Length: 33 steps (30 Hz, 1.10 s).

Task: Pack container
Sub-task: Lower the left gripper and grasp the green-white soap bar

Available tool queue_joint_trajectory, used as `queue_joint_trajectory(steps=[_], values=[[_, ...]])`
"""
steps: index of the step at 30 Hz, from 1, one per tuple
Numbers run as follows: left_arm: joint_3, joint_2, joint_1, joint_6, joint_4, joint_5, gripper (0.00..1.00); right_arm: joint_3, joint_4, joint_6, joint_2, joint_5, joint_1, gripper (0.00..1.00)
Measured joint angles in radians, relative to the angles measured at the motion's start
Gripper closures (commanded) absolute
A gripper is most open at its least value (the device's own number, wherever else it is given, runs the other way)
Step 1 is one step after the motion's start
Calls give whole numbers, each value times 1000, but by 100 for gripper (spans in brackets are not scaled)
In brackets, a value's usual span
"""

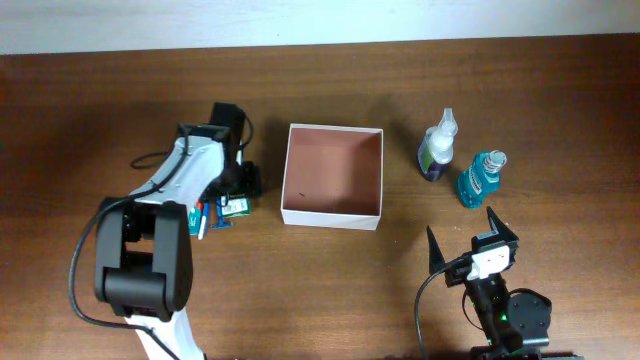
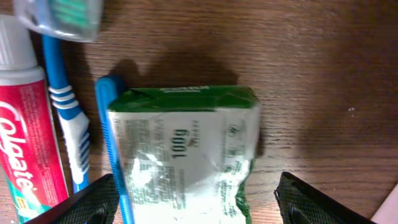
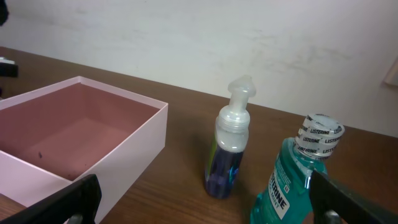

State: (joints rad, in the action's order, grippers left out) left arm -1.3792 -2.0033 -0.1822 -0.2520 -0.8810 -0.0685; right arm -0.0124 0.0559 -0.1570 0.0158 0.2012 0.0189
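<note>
Green goes in first

Left claw (image 2: 199, 208) hangs with jaws apart astride the green packet (image 2: 186, 155), seemingly to pinch it. The container (image 1: 333, 175) sits empty mid-desk (image 1: 560, 100), reachable by both arms. Right claw (image 3: 205, 205), also spread, faces the Listerine bottle (image 3: 292, 186).

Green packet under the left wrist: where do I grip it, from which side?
Come straight down and pinch the green packet across its side edges: it lies flat between the fingertips of the open left gripper. A blue handle hugs one edge and may get caught.
</note>
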Motion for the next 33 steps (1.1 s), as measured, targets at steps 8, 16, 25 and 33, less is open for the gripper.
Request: queue_joint_trajectory(steps=[8, 16, 25, 33], values=[[0, 0, -27, -11, 0, -48, 18, 0, 0, 0, 0, 0, 0, 2], [0, -1, -26, -29, 0, -56, 39, 0, 0, 0, 0, 0, 0, 2], [0, -1, -26, -33, 1, -58, 53, 0, 0, 0, 0, 0, 0, 2], [8, -2, -26, -45, 18, -60, 33, 0, 0, 0, 0, 0, 0, 2]])
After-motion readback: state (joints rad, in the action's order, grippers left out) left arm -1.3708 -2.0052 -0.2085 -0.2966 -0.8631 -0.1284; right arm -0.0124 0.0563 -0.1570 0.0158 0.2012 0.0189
